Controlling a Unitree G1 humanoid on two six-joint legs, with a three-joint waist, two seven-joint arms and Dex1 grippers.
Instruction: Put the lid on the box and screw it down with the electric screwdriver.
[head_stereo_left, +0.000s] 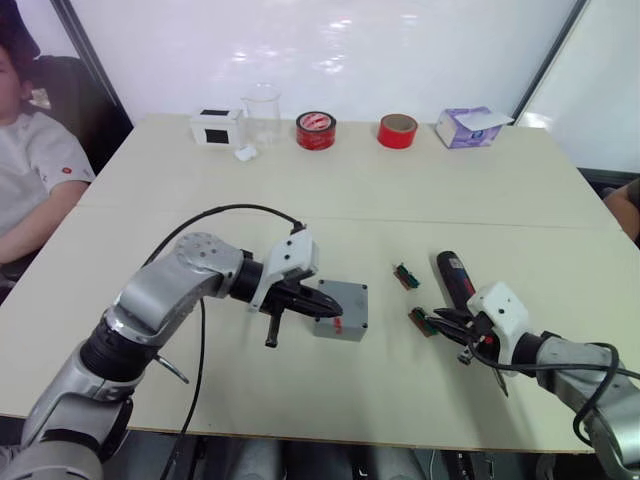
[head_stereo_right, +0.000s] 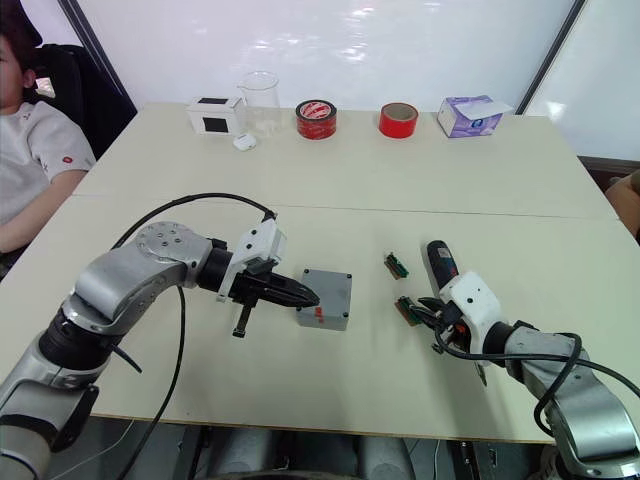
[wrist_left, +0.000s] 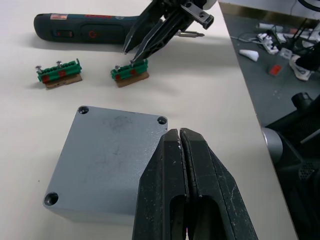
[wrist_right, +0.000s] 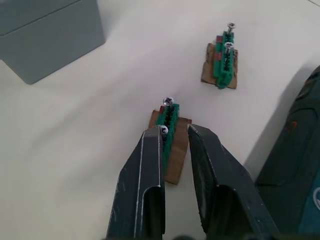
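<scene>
The electric screwdriver (head_stereo_left: 455, 277) is seen just beside the slightly open, empty right pincer (head_stereo_left: 446, 322); the closed left pincer (head_stereo_left: 322, 303) rests at the lid (head_stereo_left: 342, 307).

No text, label or number is legible on anything in view.

tabletop (head_stereo_left: 330, 180): pale beige, wide, a seam running across its middle | wall (head_stereo_left: 400, 50): white glossy panels behind the far edge, catching soft reflected light | frame strips (head_stereo_left: 548, 62): dark, slanting at both sides | chair (head_stereo_left: 70, 85): dark, at far left | floor (wrist_left: 260, 75): grey, cables lying on it
</scene>
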